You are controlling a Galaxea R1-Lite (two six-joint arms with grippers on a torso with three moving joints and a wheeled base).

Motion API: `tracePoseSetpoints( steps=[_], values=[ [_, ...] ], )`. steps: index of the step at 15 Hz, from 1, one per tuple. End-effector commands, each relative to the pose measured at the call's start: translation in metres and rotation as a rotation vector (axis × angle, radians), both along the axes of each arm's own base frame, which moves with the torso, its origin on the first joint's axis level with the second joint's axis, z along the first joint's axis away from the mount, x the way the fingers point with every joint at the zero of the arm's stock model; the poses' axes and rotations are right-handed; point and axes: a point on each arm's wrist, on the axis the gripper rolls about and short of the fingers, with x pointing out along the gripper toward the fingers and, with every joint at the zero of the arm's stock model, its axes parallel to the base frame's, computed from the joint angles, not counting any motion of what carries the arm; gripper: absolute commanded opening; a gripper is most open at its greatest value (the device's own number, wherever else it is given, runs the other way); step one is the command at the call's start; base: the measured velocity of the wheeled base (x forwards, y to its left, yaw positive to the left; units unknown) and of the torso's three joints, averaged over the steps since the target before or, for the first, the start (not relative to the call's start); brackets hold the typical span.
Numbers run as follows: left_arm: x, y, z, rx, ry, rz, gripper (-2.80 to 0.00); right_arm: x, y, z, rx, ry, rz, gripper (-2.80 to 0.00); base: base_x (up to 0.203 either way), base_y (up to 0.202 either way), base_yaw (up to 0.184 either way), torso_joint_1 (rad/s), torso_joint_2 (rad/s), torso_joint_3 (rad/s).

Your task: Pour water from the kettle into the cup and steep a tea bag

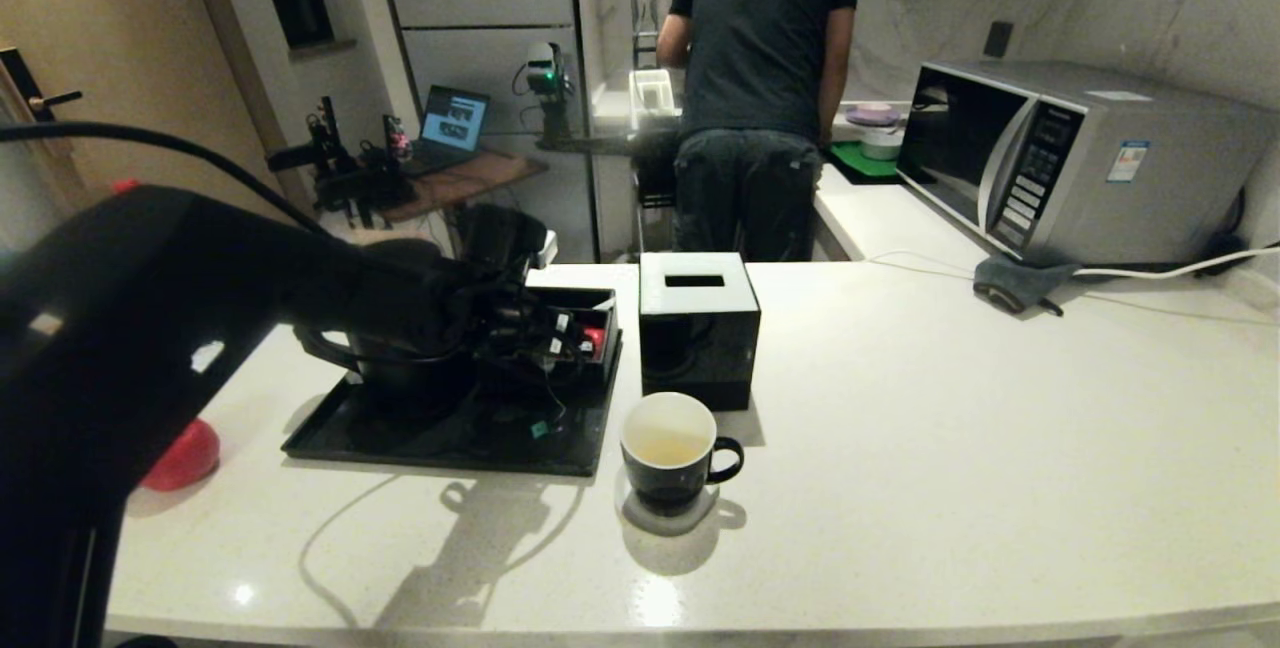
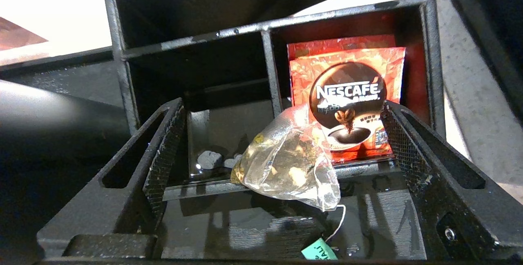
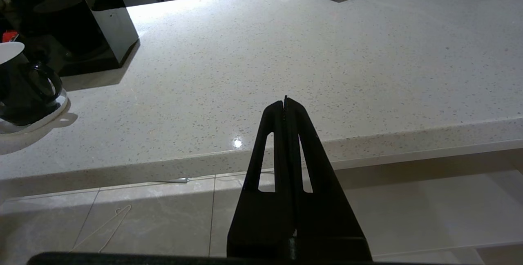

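The tea bag (image 2: 286, 162), a translucent pouch, is draped over the front wall of a black organiser box (image 2: 269, 23). Its string runs down to a teal tag (image 2: 318, 250) on the tray. My left gripper (image 2: 282, 109) is open, with one finger on each side of the pouch and not touching it. In the head view the left gripper (image 1: 530, 328) reaches over the black tray (image 1: 450, 448). The kettle (image 1: 325, 348) stands on the tray, mostly hidden behind my arm. The cup (image 1: 668, 448) holds a little pale yellowish water. My right gripper (image 3: 285, 100) is shut and empty, off the counter's front edge.
A red Nescafe packet (image 2: 347, 89) stands in the organiser behind the tea bag. The black cube box (image 1: 697, 328) sits just behind the cup (image 3: 20, 89). A red object (image 1: 185, 453) lies at the left, and a microwave (image 1: 1080, 158), grey cloth (image 1: 1015, 283) and a person (image 1: 765, 78) are farther back.
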Motion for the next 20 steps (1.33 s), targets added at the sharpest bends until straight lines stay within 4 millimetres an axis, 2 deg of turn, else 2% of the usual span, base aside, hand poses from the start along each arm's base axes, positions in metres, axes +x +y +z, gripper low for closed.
tracePoseSetpoints(
  steps=[1,4,5,20],
  values=[
    [0.0007,-0.0002,-0.0024,0.002,0.004,0.002,0.0,0.0001,0.0,0.0001,0.0,0.001,-0.001,-2.8,0.0,0.0,0.0,0.0,0.0,0.0],
    [0.0012,0.0003,-0.0025,0.002,0.004,0.003,0.0,0.0001,0.0,0.0001,0.0,0.001,-0.001,-2.8,0.0,0.0,0.0,0.0,0.0,0.0],
    [0.0013,0.0003,-0.0031,0.002,0.005,0.003,-2.8,0.0001,0.0,0.0001,0.0,0.001,-0.001,-2.8,0.0,0.0,0.0,0.0,0.0,0.0],
    [0.0034,0.0032,-0.004,-0.017,0.008,0.03,-2.8,0.0001,0.0,0.0001,0.0,0.001,-0.001,-2.8,0.0,0.0,0.0,0.0,0.0,0.0]
  ],
)
